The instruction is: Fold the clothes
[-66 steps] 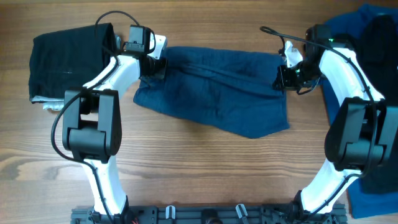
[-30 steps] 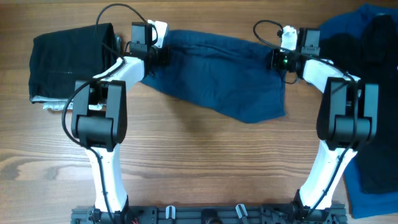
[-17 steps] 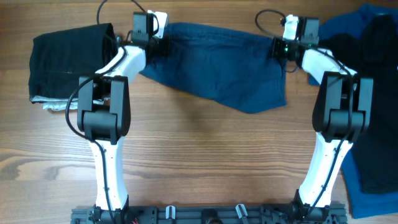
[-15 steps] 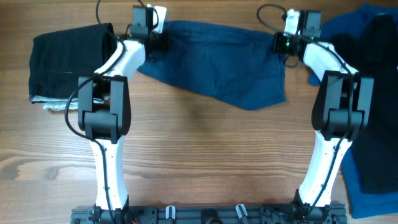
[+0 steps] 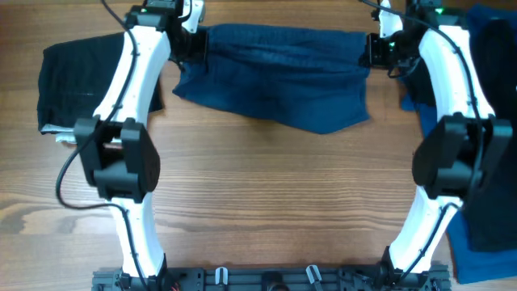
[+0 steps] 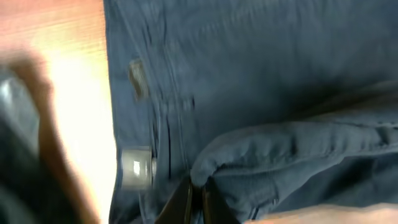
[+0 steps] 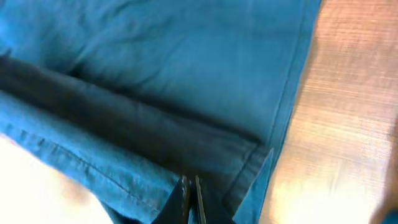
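Note:
Navy-blue shorts [image 5: 279, 77] lie spread across the far middle of the table, a fold below their top edge held up at both ends. My left gripper [image 5: 192, 44] is shut on the shorts' left side, below the upper corner; the left wrist view shows a bunched fold of the shorts [image 6: 249, 149] pinched between my fingertips [image 6: 194, 198]. On the right side, below the upper corner, my right gripper [image 5: 373, 50] is shut on the cloth, and the right wrist view shows the shorts' hem [image 7: 155, 155] clamped in it [image 7: 191, 190].
A folded black garment [image 5: 89, 77] over a pale one sits at the far left. A pile of brighter blue [image 5: 485, 24] and black clothes [image 5: 497, 162] fills the right edge. Bare wooden table [image 5: 275, 202] lies in front of the shorts.
Both arms have carried the shorts' top edge toward the far side of the table and stretched it straighter. Both grips have stayed shut on the cloth.

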Controlling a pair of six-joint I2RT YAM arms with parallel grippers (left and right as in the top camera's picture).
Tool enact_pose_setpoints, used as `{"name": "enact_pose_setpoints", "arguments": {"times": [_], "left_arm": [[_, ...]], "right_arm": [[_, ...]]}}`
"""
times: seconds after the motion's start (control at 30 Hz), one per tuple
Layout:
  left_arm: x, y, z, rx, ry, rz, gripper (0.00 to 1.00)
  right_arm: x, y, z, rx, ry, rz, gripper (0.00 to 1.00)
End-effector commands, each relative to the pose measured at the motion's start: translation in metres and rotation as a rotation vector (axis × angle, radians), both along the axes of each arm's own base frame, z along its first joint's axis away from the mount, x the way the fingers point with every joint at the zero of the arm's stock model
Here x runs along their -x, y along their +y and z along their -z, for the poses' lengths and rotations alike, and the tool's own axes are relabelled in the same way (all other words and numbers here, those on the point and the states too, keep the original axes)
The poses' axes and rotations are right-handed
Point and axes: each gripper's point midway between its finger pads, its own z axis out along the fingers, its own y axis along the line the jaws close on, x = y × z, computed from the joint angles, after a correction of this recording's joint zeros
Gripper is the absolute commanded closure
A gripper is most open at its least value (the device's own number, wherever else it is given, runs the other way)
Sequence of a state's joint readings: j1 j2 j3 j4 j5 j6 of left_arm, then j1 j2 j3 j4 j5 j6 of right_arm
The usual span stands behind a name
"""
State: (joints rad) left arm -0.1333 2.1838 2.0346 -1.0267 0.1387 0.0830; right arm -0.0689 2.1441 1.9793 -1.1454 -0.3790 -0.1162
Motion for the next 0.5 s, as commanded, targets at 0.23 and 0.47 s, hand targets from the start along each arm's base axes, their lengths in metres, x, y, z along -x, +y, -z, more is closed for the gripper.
{"name": "enact_pose_setpoints", "arguments": {"times": [0.23,0.47], "left_arm": [[0.075,0.018,-0.041,-0.031,0.178,-0.042,0.91],[0.108,0.022,-0.036,-0.028,0.329,-0.142,0.96]], "right_arm": [[0.077,0.008,-0.045,-0.039,0.175,-0.039,0.96],[0.108,0.011,-0.043,-0.053,0.314,-0.032,0.96]]}}
